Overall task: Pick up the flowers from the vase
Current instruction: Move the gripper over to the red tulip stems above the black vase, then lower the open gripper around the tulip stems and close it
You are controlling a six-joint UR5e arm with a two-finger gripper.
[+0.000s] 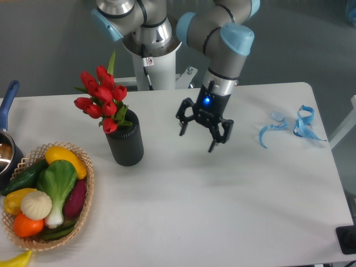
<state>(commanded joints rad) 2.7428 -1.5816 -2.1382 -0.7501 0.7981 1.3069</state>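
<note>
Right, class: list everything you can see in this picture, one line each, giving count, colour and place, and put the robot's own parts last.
flowers: one bunch, red buds with green leaves, standing in the vase.
vase: one, black, left of centre on the table.
basket: one, tan wicker, front left, holding vegetables.
vegetables: several, yellow, green, white, orange and purple, in the basket.
pot: one, dark with a blue handle, at the far left edge.
ribbon: a few strips, light blue, right side of the table.
table: one, white.
arm: one, grey with light blue caps, above the table.
claw: one, black, open, empty, right of the vase.
</note>
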